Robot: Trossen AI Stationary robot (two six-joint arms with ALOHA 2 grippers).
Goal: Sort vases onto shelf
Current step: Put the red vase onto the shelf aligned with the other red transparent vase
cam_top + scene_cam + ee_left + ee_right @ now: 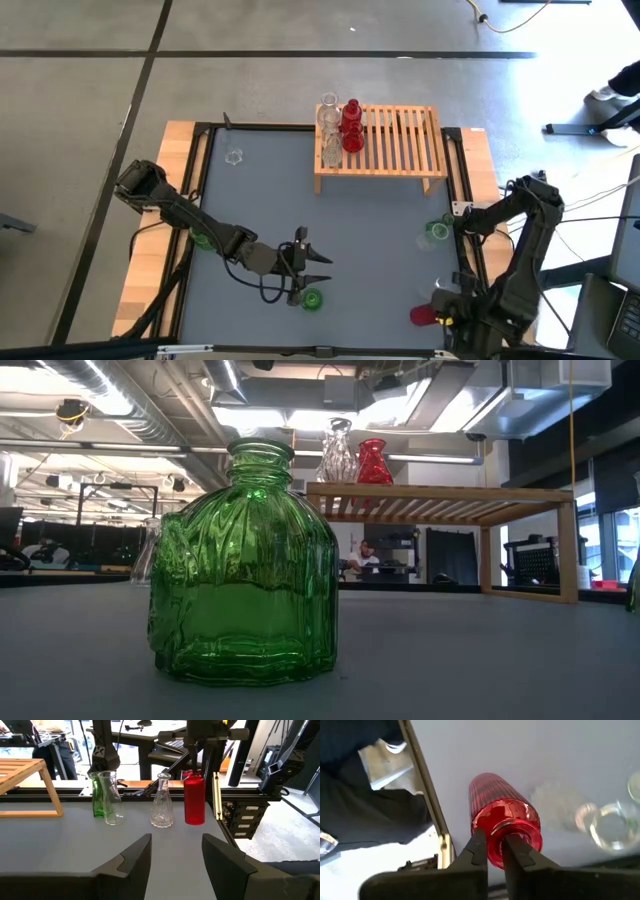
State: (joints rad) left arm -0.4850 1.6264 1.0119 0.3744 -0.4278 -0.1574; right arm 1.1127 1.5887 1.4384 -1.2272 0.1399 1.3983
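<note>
Grey tabletop [350,240], unlabelled vases [162,805]

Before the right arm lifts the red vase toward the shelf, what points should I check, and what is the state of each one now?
1. Right pincer is shut on the rim of the red vase: ok.
2. Grip is firm enough for a lift: cannot tell.
3. Shelf has free slats to the right of the clear vases and red vases already standing on it: ok.
4. Clear vases beside the red vase stand close by, so lift straight up: ok, with care.
5. Left pincer is open, empty, near the green vase, away from the right arm's path: ok.
</note>
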